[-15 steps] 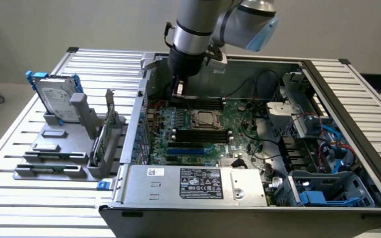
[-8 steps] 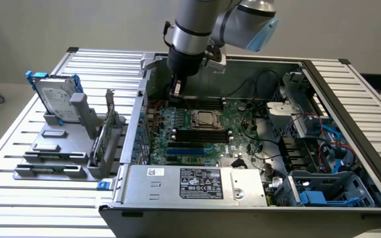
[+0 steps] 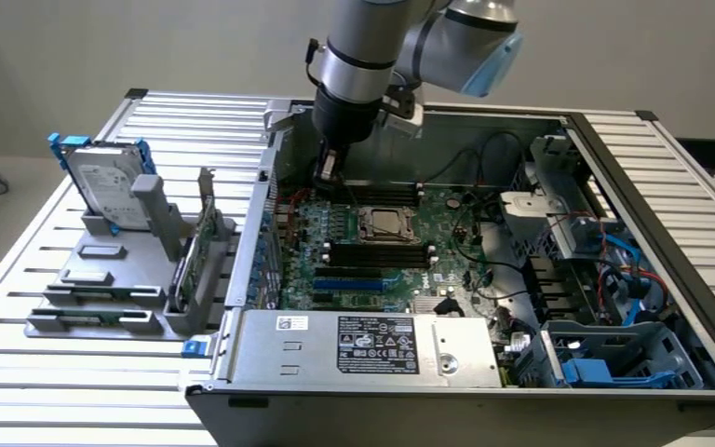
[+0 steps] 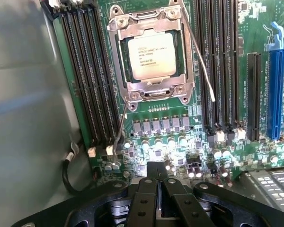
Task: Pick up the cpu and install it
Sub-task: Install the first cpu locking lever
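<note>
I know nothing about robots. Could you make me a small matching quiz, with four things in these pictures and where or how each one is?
Things:
1. cpu
2. hard drive
3. hand
4. memory slots

Descriptions:
A. standing on edge in the grey rack
B. shut and empty, above the green board
C. black rows on either side of the socket
D. lying inside the metal-framed socket

Pairs: 1-D, 2-A, 3-B, 4-C

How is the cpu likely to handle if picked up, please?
Probably stiff and light: the cpu is a thin flat square with a metal top. Likely slippery, since that top looks smooth. Perhaps hard to grasp: the socket frame overlaps its edges.
</note>
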`<state>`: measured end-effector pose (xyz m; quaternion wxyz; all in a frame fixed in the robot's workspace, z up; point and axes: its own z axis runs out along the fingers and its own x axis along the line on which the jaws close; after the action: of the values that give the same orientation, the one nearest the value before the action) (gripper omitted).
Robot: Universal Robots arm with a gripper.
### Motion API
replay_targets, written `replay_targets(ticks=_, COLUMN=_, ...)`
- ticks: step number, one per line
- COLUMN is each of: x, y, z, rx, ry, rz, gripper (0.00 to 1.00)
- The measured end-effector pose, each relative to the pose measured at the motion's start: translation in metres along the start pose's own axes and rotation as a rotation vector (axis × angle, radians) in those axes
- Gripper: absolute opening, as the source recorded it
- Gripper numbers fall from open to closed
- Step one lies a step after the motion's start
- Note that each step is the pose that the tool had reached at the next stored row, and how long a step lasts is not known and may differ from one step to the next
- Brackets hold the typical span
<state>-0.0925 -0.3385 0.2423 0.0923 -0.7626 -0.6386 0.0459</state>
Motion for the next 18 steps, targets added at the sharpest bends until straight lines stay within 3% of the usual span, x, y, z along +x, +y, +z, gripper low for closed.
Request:
replay_targets(ticks=6, x=0.0000, y=0.0000, z=0.0000, rx=-0.0003, ry=0.0288, rz=0.060, gripper=0.11)
replay_targets(ticks=12, x=0.0000, y=-0.0001, z=0.0000, rx=-0.0008, ry=0.0653, rz=0.106, gripper=0.11)
replay_targets(ticks=15, x=0.0000, y=0.0000, z=0.0000, rx=-0.0065, ry=0.0809, rz=0.127, gripper=0.11)
replay_targets(ticks=18, x=0.0000, y=0.0000, z=0.0000, rx=-0.0170, ry=0.0924, rz=0.149, gripper=0.11)
